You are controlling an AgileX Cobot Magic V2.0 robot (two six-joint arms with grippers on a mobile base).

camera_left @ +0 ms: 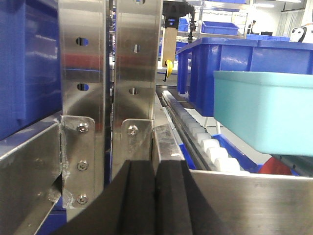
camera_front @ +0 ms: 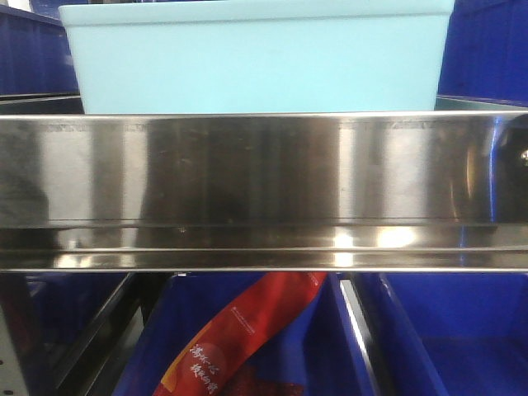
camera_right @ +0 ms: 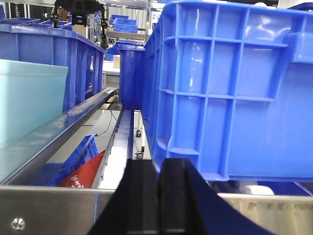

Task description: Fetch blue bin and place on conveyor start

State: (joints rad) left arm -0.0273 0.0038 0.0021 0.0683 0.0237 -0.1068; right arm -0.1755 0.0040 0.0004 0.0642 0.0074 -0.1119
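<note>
While the stainless-steel shelf (camera_front: 247,190) is filling the front view with its shiny rail, dark blue bins (camera_right: 230,88) are standing on both sides of the scene. The biggest of them is looming just right of the right gripper (camera_right: 160,166). Between them, the blue bin (camera_front: 256,58) is sitting upright on the shelf, just behind the rail. Its inside is hiding from every view. Both pincers are pointing over the shelf's edge toward it. The left gripper (camera_left: 155,169) is showing its black pads pressed nearly together, only a thin slit between them, gripping nothing and touching nothing. The right one is looking the same, closed and empty. Below the shelf, a red packet (camera_front: 239,338) is lying tilted in a lower dark blue bin (camera_front: 429,338).
</note>
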